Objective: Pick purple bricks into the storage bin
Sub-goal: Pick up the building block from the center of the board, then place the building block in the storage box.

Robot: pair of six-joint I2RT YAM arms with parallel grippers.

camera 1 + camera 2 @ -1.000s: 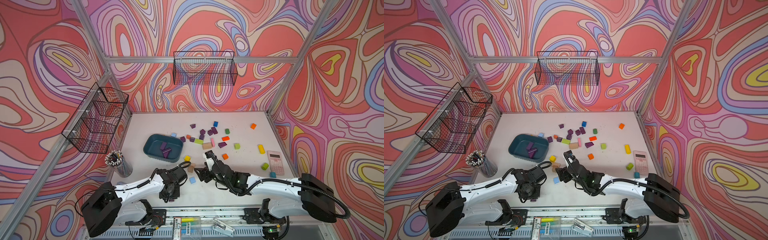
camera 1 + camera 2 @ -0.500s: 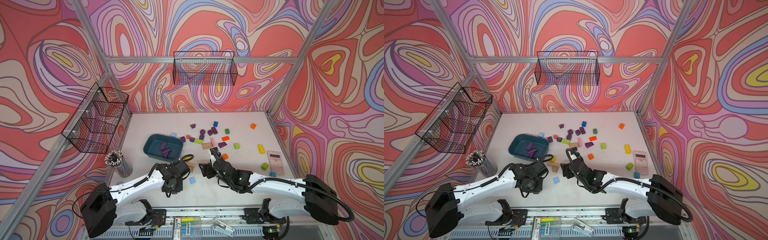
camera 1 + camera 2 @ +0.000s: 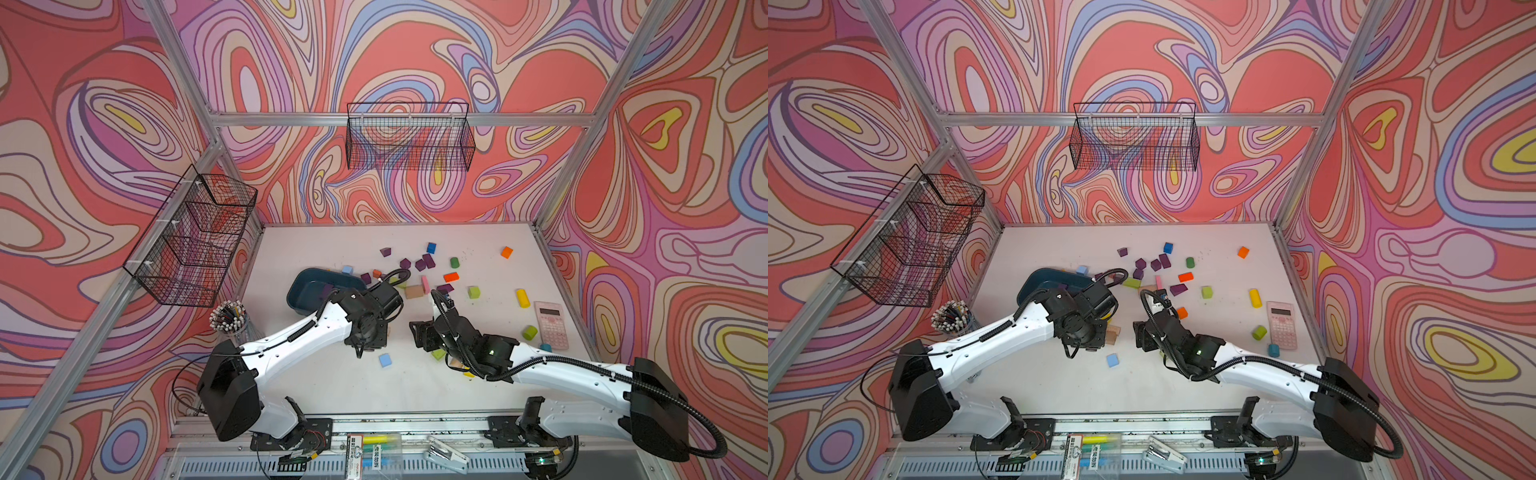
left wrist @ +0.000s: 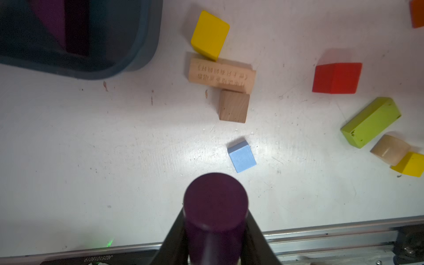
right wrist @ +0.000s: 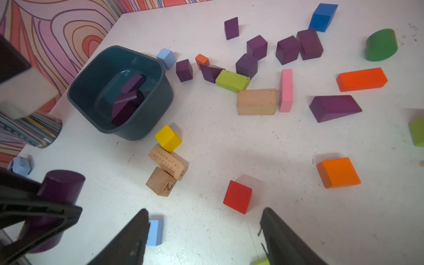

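I'm holding my left fingers (image 4: pixel 172 241) clamped on a purple cylinder (image 4: pixel 215 202), the bin (image 3: pixel 301 291) sitting at ten o'clock from it; my right fingers (image 5: pixel 128 241) are hanging apart, empty.

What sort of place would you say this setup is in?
Probably a robotics lab test cell: an aluminium frame walled with swirl-patterned panels, two robot arms mounted at the edge of a white table, and toy blocks scattered beside a storage bin.
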